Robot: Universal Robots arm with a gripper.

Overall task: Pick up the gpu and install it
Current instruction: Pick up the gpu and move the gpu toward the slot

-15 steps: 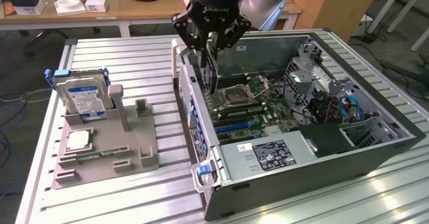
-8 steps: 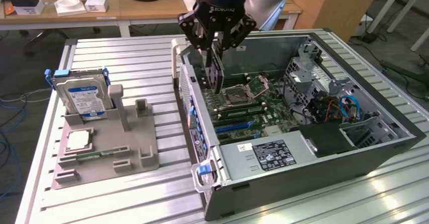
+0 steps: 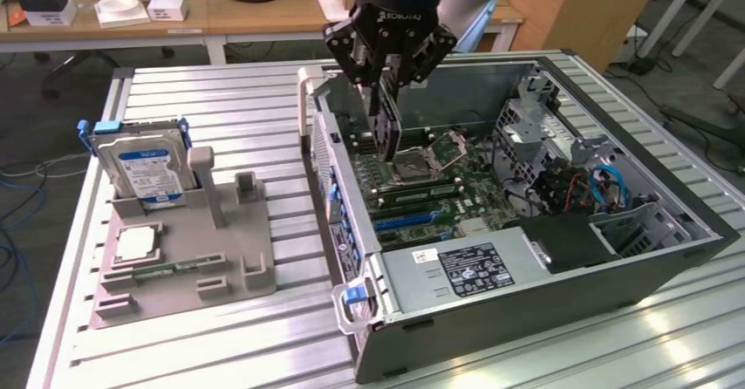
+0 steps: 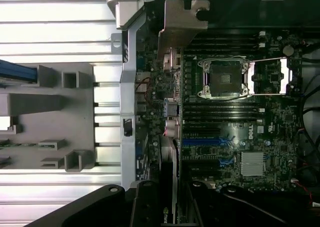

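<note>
Surface: the slatted metal surface [image 3: 209, 101] carries an open computer case and, to the exterior view's left, a grey parts tray.
Computer case: the computer case [image 3: 652, 267] lies on its side with the panel off, so we look straight onto the board inside.
Parts tray: the parts tray [image 3: 222, 271] holds a hard drive [image 3: 146, 171] standing upright and a CPU chip [image 3: 138, 242] lying flat.
Motherboard: the motherboard [image 3: 448, 188] faces up, with the CPU socket [image 4: 223, 78] open and blue expansion slots [image 4: 207, 142] nearer the power supply [image 3: 466, 267].
Gpu: the gpu [image 3: 386, 127] hangs on edge above the motherboard, close to the case's rear wall. In the wrist view we see the gpu [image 4: 169, 187] edge-on, and it is not seated in any slot.
Jaws: narrow, pinching the gpu by its upper edge.
Handling: we judge the card light and stiff but fragile. We would grip the bare board edges, away from the contact strip and components. Being thin, it may pivot in a pinch.
</note>
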